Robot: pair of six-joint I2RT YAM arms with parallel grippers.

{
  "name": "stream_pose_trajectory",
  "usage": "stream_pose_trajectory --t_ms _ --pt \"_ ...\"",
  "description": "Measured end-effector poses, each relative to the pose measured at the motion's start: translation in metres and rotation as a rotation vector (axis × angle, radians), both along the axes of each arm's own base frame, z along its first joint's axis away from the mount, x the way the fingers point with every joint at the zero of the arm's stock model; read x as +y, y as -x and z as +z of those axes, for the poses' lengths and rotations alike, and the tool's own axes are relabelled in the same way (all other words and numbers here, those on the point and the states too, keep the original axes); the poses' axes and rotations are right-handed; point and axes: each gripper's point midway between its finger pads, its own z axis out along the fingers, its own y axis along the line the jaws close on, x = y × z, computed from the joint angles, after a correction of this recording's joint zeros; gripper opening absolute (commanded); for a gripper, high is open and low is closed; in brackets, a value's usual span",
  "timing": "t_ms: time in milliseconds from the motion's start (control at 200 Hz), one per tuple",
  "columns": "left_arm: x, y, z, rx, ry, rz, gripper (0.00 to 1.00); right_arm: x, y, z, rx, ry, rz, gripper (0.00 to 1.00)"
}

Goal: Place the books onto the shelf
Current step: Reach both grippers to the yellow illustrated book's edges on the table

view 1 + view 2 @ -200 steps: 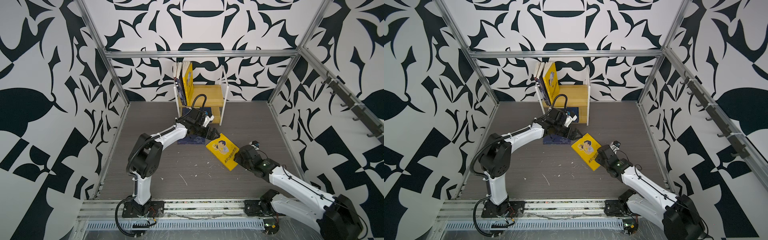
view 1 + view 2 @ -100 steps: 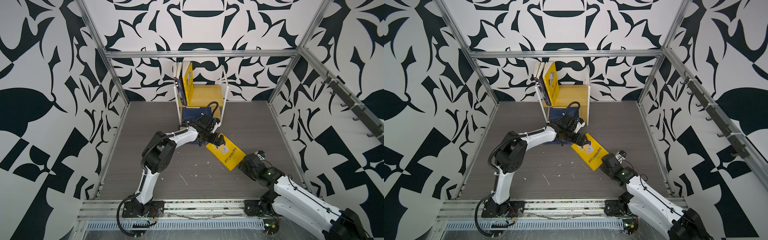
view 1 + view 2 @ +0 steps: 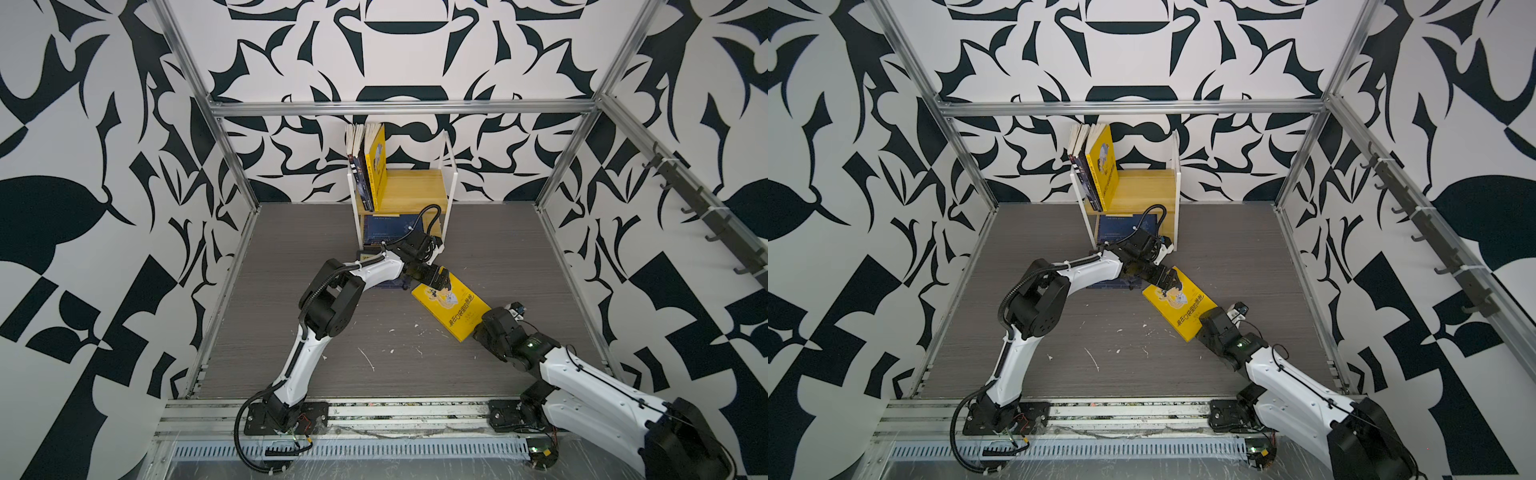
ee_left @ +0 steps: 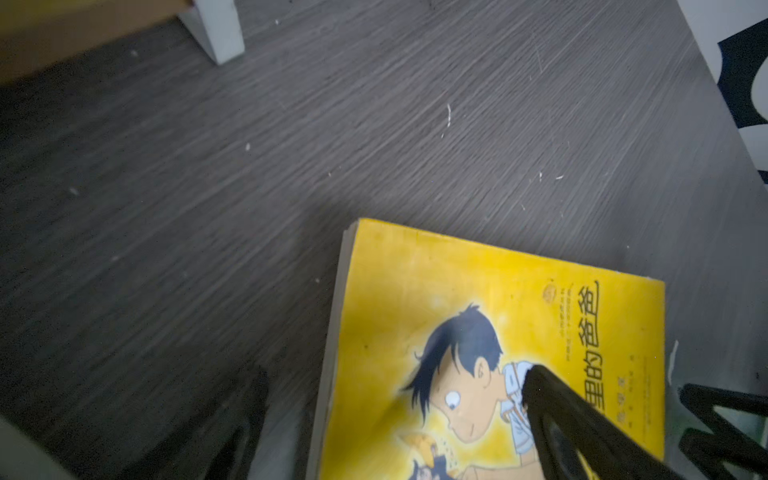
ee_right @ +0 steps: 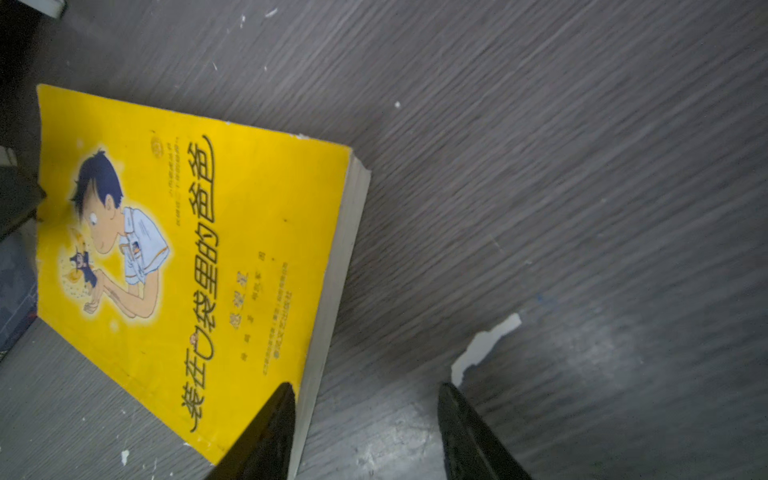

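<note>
A yellow book (image 3: pixel 453 305) with a cartoon boy on it lies flat on the gray surface (image 3: pixel 395 365). It is in front of the shelf (image 3: pixel 415 187), a bit to the right, and between the two arms.

The left gripper (image 3: pixel 438 280) is at the far end of this book and is wide open. In the left wrist view, one finger (image 4: pixel 582 432) is over the cover and the other is off to the side.

The right gripper (image 3: pixel 484 322) is at the near end and is open too. One finger (image 5: pixel 270 428) is over the book's corner, and the other is over the bare surface.

The shelf stands by the far wall. Some standing books (image 3: pixel 365 166) lean on the left of its top board. A flat navy book (image 3: pixel 388 228) lies on the low board. A second navy book (image 3: pixel 390 284) lies on the surface under the left arm.
</note>
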Motion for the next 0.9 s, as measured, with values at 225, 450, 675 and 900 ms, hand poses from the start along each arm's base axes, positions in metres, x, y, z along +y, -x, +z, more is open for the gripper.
stream_pose_trajectory --t_ms 225,450,675,900 --pt "-0.007 0.01 0.005 0.067 0.042 -0.019 0.8 0.006 -0.011 -0.004 -0.013 -0.008 0.001 0.58" --pt "-0.012 0.021 0.007 0.14 0.085 -0.036 0.6 0.004 -0.028 -0.003 -0.038 -0.008 -0.012 0.56" --pt "-0.009 0.022 0.005 0.181 0.103 -0.012 0.51 -0.002 -0.034 -0.003 -0.035 -0.014 -0.01 0.56" --pt "-0.004 0.028 0.005 0.231 0.113 0.02 0.29 -0.013 -0.038 -0.003 -0.029 -0.003 -0.009 0.56"
